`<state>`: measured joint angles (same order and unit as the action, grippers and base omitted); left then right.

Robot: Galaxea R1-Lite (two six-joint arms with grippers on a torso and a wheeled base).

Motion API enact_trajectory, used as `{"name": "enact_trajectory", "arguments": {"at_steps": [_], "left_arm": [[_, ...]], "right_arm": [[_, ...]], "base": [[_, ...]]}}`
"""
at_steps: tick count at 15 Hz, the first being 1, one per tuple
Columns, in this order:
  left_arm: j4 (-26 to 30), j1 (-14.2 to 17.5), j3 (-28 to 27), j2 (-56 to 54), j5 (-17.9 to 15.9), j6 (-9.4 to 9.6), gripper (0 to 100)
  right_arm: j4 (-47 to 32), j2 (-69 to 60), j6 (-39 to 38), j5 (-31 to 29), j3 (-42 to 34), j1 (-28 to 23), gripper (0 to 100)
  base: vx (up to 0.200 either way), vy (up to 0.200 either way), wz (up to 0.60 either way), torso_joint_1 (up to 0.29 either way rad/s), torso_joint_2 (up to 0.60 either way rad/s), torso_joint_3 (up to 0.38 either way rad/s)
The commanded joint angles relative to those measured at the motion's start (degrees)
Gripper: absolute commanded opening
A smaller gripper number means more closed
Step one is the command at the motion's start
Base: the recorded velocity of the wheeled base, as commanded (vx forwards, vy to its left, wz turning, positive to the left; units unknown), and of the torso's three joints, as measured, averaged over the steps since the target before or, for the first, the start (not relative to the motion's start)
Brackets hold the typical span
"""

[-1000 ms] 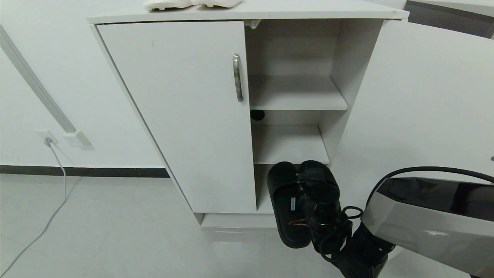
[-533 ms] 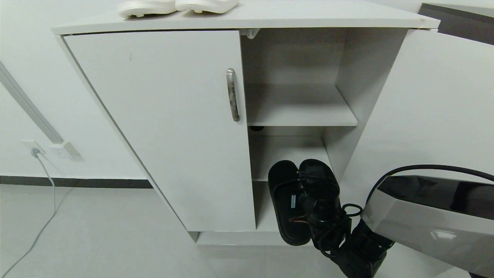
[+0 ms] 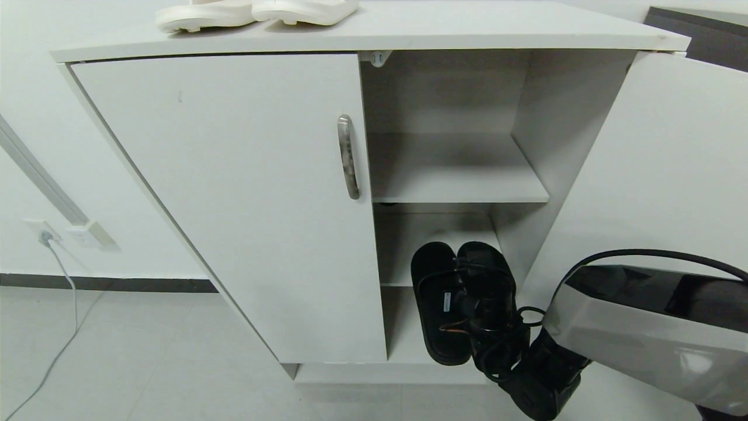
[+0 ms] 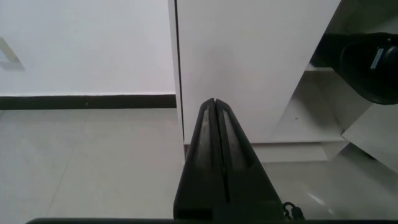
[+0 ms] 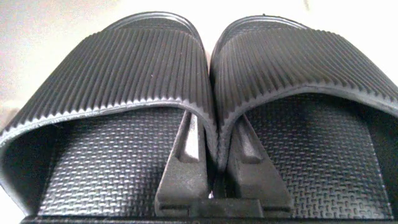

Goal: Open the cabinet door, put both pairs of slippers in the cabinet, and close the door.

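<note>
Down low, the left claw (image 4: 214,109) has its fingers pressed together, facing the cabinet's closed left door (image 3: 234,204). White slippers (image 3: 257,11) lie on the cabinet top (image 3: 467,32), above that door. Rightward, the black slippers (image 3: 453,298) hang before the lower shelf (image 3: 394,251) of the open compartment, the right claw (image 5: 214,149) clamped on their adjoining inner sides. Farthest right, the right door (image 3: 660,175) stands open.

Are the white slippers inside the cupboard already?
No, the white slippers lie on top of the cabinet, not on any shelf inside it.
</note>
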<state>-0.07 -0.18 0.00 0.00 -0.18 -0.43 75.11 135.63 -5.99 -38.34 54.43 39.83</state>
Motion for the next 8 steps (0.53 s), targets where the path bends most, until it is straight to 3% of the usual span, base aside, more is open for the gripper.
{"name": "enact_trajectory", "arguments": {"at_steps": [1, 8], "left_arm": [[-0.01, 0.01, 0.00, 0.09, 0.01, -0.01, 0], [-0.01, 0.01, 0.00, 0.09, 0.01, 0.08, 0]], "right_arm": [[-1.19, 1.48, 0.01, 0.02, 2.26, -1.07, 0], [-10.16, 3.85, -0.17, 0.46, 15.44, -2.74, 0]], "base": [[0.000, 0.000, 0.00, 0.000, 0.00, 0.000], [0.000, 0.000, 0.00, 0.000, 0.00, 0.000]]}}
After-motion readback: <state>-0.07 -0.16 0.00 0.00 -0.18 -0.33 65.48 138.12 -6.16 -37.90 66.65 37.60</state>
